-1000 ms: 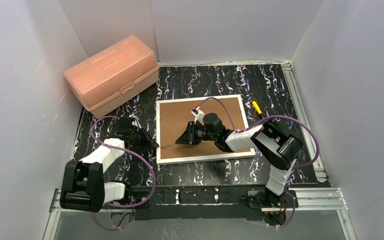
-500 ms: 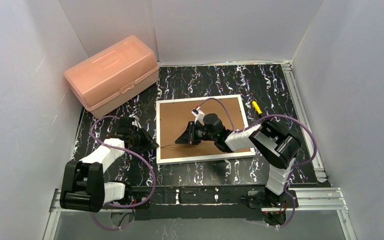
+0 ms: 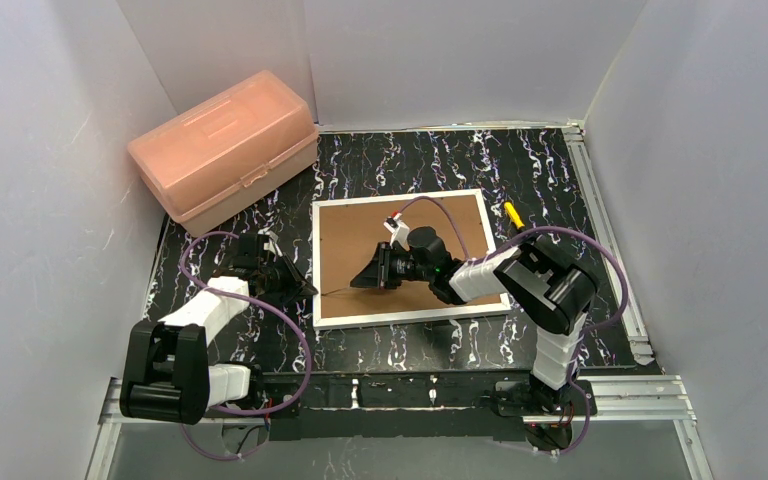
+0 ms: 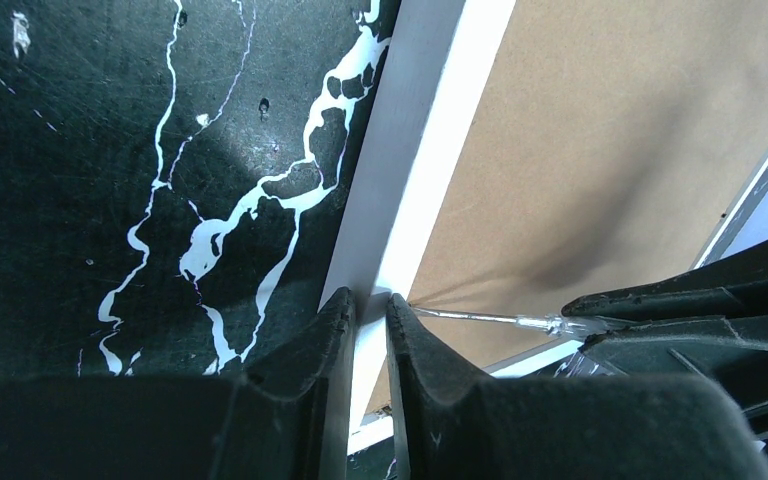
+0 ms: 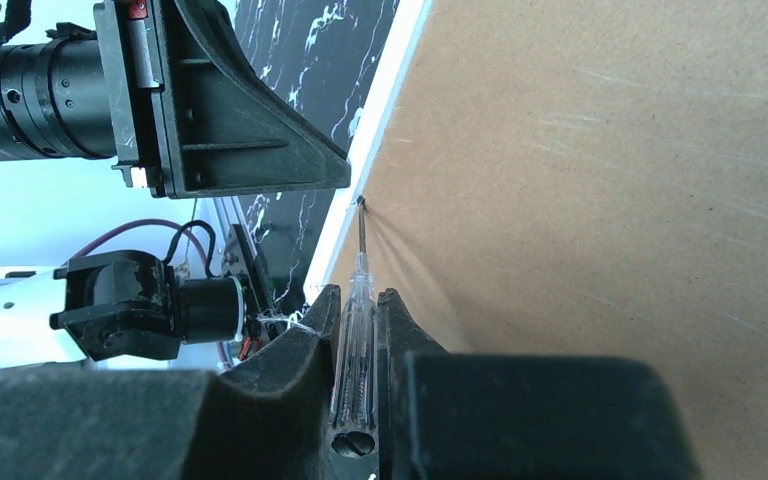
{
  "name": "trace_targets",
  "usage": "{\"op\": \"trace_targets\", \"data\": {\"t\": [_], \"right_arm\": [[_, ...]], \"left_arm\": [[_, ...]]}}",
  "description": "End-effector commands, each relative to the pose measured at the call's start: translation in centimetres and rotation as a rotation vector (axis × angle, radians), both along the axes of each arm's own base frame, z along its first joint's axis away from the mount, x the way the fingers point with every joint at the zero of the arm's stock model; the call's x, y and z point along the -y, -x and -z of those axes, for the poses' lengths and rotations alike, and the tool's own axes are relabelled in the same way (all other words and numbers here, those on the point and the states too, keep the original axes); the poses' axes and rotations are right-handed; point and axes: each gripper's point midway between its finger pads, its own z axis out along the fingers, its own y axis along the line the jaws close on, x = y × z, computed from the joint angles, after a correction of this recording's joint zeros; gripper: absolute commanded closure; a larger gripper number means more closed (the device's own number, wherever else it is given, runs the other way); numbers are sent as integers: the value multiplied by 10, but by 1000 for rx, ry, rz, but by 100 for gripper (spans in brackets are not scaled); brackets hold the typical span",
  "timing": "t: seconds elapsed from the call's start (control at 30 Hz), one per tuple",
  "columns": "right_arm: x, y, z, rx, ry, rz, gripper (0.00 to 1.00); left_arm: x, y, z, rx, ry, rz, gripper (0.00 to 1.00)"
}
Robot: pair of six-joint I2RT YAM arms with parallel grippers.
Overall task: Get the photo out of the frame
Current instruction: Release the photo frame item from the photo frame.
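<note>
The frame [image 3: 360,225] lies face down mid-table, its brown fibreboard back [image 5: 610,200] up and its thin white border [image 4: 430,120] around it. The photo is hidden under the backing. My left gripper [image 4: 368,297] is shut on the frame's left border near the front corner [image 3: 305,290]. My right gripper [image 5: 358,295] hovers over the back's left part [image 3: 360,280], shut on a clear-handled screwdriver [image 5: 357,340]. The screwdriver's thin shaft [image 4: 490,319] lies low over the board, with its tip at the seam between board and left border, right beside the left fingers [image 5: 240,130].
A pink plastic box [image 3: 222,148] stands at the back left. A small yellow object [image 3: 512,213] lies just off the frame's right rear corner. White walls close in three sides, and metal rails [image 3: 600,200] run along the right and front edges.
Almost nothing differs: the right arm's elbow has shifted slightly left. Both grips and the screwdriver tip stay where they were.
</note>
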Motion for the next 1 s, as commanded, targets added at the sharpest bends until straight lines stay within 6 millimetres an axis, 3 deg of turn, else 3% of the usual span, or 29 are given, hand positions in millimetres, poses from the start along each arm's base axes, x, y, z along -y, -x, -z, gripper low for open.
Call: {"op": "trace_targets", "data": {"t": [0.0,0.63,0.97], "right_arm": [[0,0,19,-23,25,10,99],[-16,4,14,-36,-14,-10,99],[-24,-7,-12,35,22,2,99]], "left_arm": [[12,6,1,-23,63,33,87],[22,17,16,-68,145,27,91],[22,19,14,-68,144,32,92]]}}
